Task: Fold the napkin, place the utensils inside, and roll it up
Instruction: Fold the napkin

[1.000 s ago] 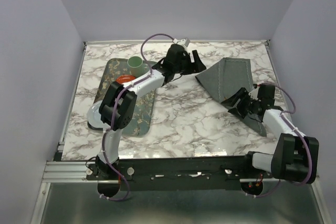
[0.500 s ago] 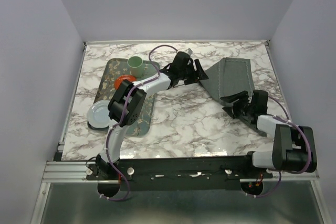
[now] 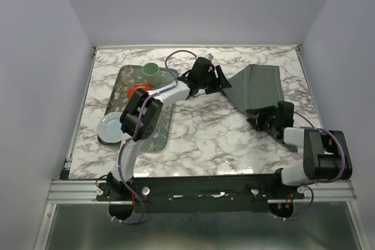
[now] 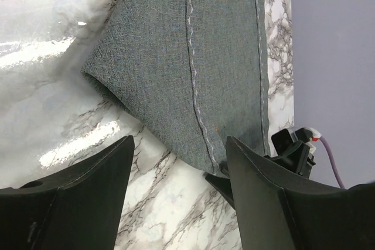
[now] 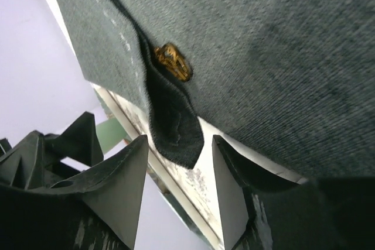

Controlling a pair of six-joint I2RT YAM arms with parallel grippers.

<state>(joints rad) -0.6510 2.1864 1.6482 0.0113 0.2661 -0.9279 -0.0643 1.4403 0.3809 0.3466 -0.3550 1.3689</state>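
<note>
Nearest on the left, white plate (image 3: 109, 128) at the near-left corner of the green tray (image 3: 124, 82), all on the marble table (image 3: 205, 136). On the right, right gripper (image 3: 265, 120) low at the near corner of the napkin (image 3: 258, 86). Jaws about half apart, straddling a hanging flap of cloth, not yet pinched on it in the wrist view. Just past that flap, a bit of gold utensil (image 5: 173, 62) peeping from under a fold, the rest hidden by cloth. Napkin folded into a rough wedge on the right half of the table, well apart from the tray, stitched hems running along its far side. Farther back, left gripper (image 3: 221, 80) at the napkin's left point, jaws wide, poised over the folded edge without gripping. On the tray beside the left arm, red piece (image 3: 138, 89) partly covered by the forearm, kind unclear. Beyond it, pale green cup (image 3: 152, 72) upright at the far end.
</note>
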